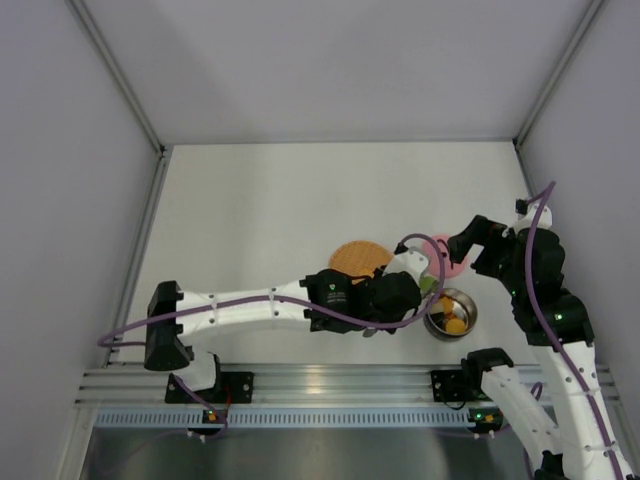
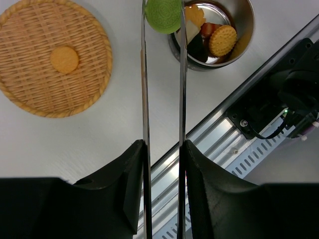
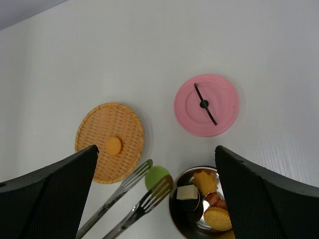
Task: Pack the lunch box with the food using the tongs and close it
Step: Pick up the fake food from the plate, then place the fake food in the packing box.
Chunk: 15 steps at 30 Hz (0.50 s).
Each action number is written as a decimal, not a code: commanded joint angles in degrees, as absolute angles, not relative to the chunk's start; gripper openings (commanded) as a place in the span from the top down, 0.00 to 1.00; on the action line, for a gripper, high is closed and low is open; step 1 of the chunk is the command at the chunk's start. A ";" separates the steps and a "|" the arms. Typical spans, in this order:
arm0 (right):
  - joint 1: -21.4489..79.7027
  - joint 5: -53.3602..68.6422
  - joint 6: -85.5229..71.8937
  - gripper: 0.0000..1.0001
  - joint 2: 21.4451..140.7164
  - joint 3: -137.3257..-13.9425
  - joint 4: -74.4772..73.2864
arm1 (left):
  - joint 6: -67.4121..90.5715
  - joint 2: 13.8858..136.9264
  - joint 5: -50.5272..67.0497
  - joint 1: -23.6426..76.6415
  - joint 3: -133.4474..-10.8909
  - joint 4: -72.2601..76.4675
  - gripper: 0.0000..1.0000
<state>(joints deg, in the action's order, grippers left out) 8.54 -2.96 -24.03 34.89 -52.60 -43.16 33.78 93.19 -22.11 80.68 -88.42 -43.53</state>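
My left gripper [image 2: 163, 143] is shut on the tongs [image 2: 144, 99], one silver arm pressed against each finger. The tong tips pinch a round green piece of food [image 2: 163, 15], which hangs just beside the rim of the lunch box [image 2: 245, 30], an open steel bowl. Inside it lie a round biscuit [image 2: 222, 41], a yellow piece, a pale cube, a reddish piece and a dark one. One orange piece [image 3: 113, 145] rests on the woven mat [image 3: 94, 129]. The pink lid [image 3: 224, 104] lies flat on the table beyond the bowl. My right gripper [image 3: 156, 149] hovers open above all this, holding nothing.
The metal rail [image 2: 234, 144] at the table's near edge runs close to the bowl. In the top view the left arm [image 1: 260, 300] stretches across the front of the table, and the right arm [image 1: 540, 290] stands at the right beside the wall.
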 commanded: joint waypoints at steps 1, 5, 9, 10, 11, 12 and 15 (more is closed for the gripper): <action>7.56 -3.34 -23.99 0.01 34.45 -53.61 -44.47 | 31.64 96.23 -21.01 82.00 -93.15 -39.73 0.62; 7.56 -3.69 -23.82 0.00 34.19 -53.70 -44.74 | 30.94 98.96 -19.78 82.62 -95.35 -38.85 0.62; 7.56 -3.78 -23.82 0.00 34.36 -53.79 -44.82 | 30.15 100.63 -17.85 82.88 -96.06 -37.89 0.61; 7.56 -3.78 -23.73 0.00 34.28 -53.62 -44.65 | 29.97 101.07 -17.06 82.88 -96.15 -37.88 0.61; 7.56 -3.61 -23.82 0.01 34.36 -53.61 -44.65 | 29.80 101.16 -16.62 82.97 -96.15 -37.71 0.61; 7.65 -3.52 -23.91 0.01 34.45 -53.53 -44.65 | 29.45 101.51 -16.44 83.06 -96.24 -37.18 0.61; 7.56 -3.43 -23.91 0.01 34.37 -53.44 -44.39 | 28.48 101.95 -15.82 83.06 -96.24 -36.04 0.60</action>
<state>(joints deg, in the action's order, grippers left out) 8.54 -2.96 -24.03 34.89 -52.60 -43.29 30.22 102.00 -17.04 82.63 -93.45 -40.71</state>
